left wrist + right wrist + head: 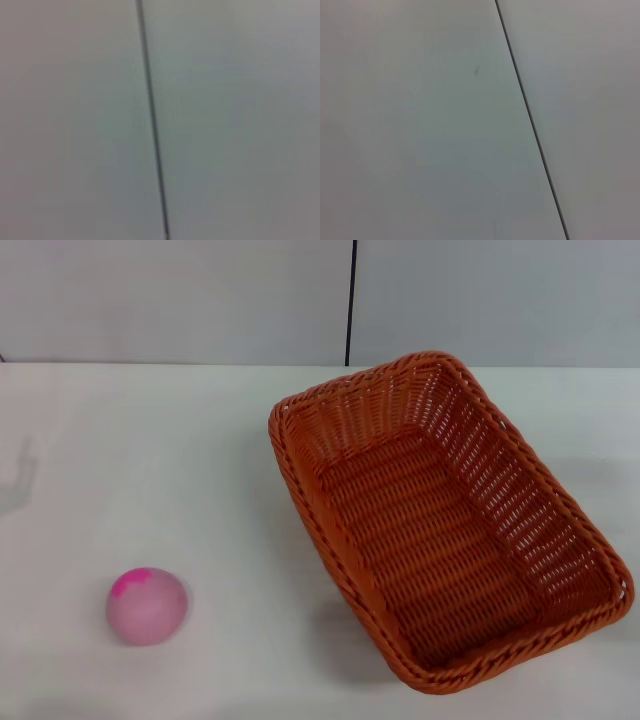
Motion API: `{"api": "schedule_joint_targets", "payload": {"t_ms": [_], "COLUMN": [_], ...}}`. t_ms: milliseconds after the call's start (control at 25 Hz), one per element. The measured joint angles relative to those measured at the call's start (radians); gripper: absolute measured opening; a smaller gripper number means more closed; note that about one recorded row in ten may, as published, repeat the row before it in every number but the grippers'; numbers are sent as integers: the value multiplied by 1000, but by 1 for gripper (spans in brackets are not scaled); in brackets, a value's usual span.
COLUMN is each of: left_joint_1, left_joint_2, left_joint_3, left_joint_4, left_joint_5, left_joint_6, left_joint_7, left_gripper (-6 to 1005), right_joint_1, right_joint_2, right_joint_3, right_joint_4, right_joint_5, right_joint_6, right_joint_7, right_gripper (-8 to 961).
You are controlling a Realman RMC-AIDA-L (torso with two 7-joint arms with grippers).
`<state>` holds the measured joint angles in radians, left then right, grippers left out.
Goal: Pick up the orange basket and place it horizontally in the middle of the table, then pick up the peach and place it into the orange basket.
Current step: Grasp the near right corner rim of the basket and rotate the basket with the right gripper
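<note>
A: Head view first. The orange basket (450, 525) sits on the table (150, 460), a rectangular wicker piece with sloped woven sides, a flat woven floor and a thick braided rim. Its long axis runs diagonally, one short end toward the wall (170, 300) at the back and the other toward the near right corner of the view. Nothing lies inside it.

B: And the peach (147, 606)?

A: Well to the left of the basket, nearer the front edge than most of the basket, and clearly apart from it. It is a smooth, matte, ball-shaped fruit, pale pink with a bright magenta blotch on its top.

B: Any writing, brand or label on either?

A: None can be read on the basket, the fruit or the tabletop. The table is a plain white flat surface. Behind the basket, the wall is made of pale grey panels with one dark vertical seam (351, 300) between them.

B: What of the grippers?

A: Neither gripper shows anywhere, but both stand part open; whether they hold anything cannot be told. The left wrist view gives only a smooth grey panel crossed by a thin dark seam (152, 120). The right wrist view gives the same kind of flat grey panel with a slanting dark seam (530, 120) and a small dark speck (476, 70) on it.
</note>
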<state>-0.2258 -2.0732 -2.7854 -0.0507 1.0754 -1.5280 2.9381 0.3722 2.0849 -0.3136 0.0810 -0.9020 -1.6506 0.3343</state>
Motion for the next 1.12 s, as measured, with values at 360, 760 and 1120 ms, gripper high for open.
{"api": "schedule_joint_targets", "payload": {"t_ms": [360, 760, 1120], "left_joint_1": [-25, -24, -8], "left_joint_2": [3, 7, 7], "left_joint_3": [-89, -87, -86], "left_joint_4": [31, 25, 28], "left_joint_5": [0, 1, 4], "left_joint_6": [-40, -22, 22], "left_joint_7": [-1, -19, -36], "left_gripper": [591, 590, 589], "right_joint_1": [-46, -141, -124], "right_joint_2": [-7, -14, -20], "right_joint_3": [-7, -41, -49], "right_joint_4": [-15, -349, -1038], "right_joint_5": [-6, -289, -799], "right_joint_6": [-34, -49, -20], "right_joint_7": [6, 574, 1516], "right_gripper": [608, 606, 603]}}
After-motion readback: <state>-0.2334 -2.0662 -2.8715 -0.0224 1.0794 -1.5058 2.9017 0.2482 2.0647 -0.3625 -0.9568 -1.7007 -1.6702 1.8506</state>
